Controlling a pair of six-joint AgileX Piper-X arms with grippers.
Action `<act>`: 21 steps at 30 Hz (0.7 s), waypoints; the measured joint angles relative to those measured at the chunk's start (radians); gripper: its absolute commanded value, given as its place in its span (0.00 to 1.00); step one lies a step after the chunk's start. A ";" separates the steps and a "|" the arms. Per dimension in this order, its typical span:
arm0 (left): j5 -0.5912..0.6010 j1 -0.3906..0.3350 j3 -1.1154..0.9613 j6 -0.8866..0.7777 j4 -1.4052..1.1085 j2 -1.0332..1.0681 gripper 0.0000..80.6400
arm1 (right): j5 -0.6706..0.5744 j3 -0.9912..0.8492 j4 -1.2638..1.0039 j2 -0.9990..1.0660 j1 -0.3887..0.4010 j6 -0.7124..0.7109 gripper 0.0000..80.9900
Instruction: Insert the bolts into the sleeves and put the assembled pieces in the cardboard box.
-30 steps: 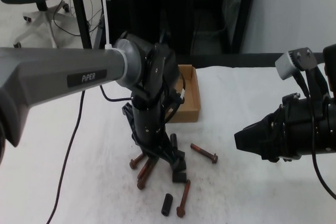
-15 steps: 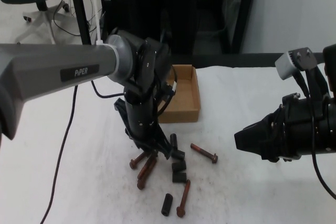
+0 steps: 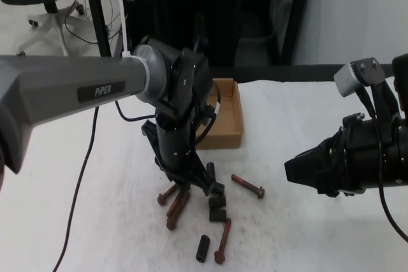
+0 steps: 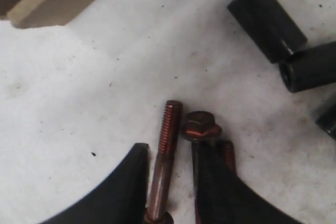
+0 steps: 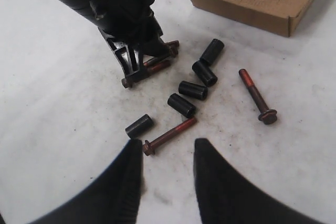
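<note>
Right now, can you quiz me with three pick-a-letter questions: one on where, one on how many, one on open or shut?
1. Where is the left pincer? A over the box B at the bolts C off the bench
2. How many black sleeves? A two B five C nine
3. The right pincer is A open B shut on a bolt C shut on a sleeve
B: a bolt lies between its tips. B: five lie loose. A: its tips stand apart, empty.
</note>
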 measured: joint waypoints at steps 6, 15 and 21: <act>-0.021 0.000 0.000 0.000 0.001 0.013 0.36 | 0.000 0.000 0.000 0.000 0.000 0.000 0.39; -0.076 0.012 0.051 0.016 -0.021 0.016 0.36 | 0.000 0.000 0.000 0.000 0.000 0.000 0.39; -0.089 0.050 0.051 0.023 -0.021 0.016 0.36 | 0.000 0.000 0.000 0.000 0.000 0.000 0.39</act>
